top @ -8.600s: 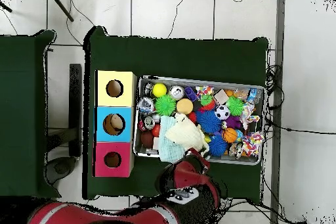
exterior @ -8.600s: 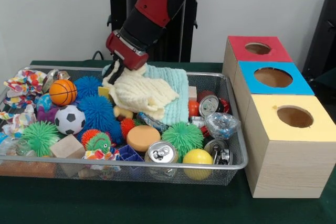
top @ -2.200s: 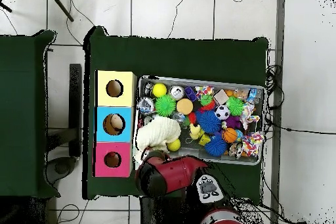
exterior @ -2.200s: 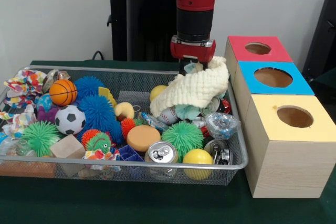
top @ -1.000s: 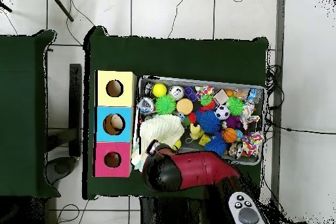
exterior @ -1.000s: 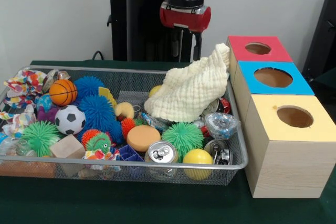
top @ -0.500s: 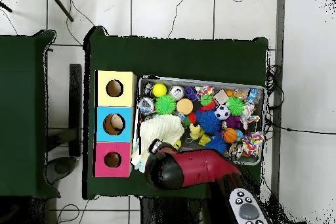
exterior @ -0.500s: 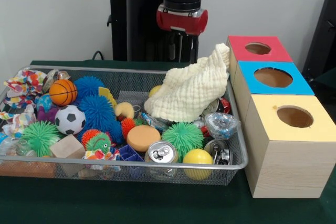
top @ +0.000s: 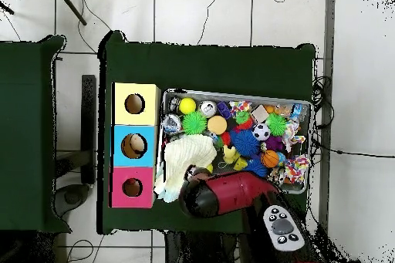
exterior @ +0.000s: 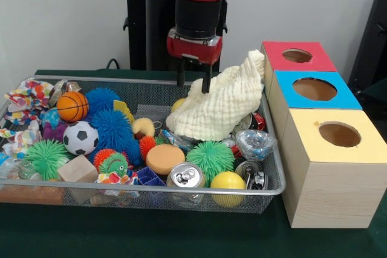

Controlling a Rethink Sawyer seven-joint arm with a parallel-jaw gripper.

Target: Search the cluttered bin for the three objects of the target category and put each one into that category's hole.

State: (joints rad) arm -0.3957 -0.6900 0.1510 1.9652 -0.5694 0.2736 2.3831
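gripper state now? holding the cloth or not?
Gripper: open, holding nothing, fingers apart above the bin, just left of the cream cloth.

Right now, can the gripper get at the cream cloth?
Probably yes. The gripper hangs open and empty just above the cloth's far left edge, and nothing lies on top of the cloth.

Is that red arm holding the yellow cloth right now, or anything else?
Nothing is held. The gripper hangs open above the bin, its jaws apart, just left of the cloth, which lies draped over the clutter.
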